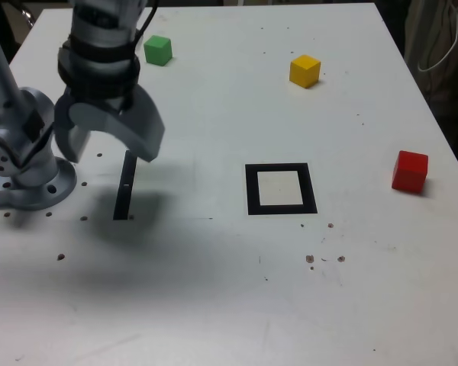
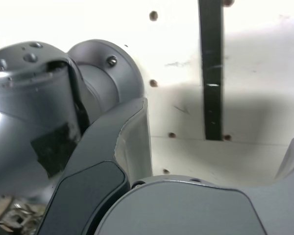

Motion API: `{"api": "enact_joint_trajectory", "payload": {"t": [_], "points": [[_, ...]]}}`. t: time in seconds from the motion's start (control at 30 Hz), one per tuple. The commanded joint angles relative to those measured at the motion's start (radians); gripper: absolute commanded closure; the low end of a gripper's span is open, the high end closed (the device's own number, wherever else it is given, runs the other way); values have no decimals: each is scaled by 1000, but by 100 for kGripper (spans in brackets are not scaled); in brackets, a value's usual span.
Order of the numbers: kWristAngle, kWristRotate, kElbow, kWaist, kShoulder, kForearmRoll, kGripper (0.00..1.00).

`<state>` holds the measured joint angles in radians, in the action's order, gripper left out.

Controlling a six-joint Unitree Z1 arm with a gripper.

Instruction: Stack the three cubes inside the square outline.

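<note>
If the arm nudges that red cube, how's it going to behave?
The red cube looks stiff, with straight edges and flat faces, so it probably won't squash. Resting flat and about as tall as it is wide, it would likely slide before tipping. Those flat sides also make rolling unlikely.

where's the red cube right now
In the exterior view, the red cube sits near the table's right edge, right of the black square outline.
</note>
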<state>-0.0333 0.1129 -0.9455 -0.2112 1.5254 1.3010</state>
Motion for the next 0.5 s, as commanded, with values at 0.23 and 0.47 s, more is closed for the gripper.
{"api": "enact_joint_trajectory", "payload": {"t": [0.23, 0.47], "points": [[-24, -15, -343, -2, 137, 154, 5], [-25, -60, -646, -2, 313, 198, 3]]}}
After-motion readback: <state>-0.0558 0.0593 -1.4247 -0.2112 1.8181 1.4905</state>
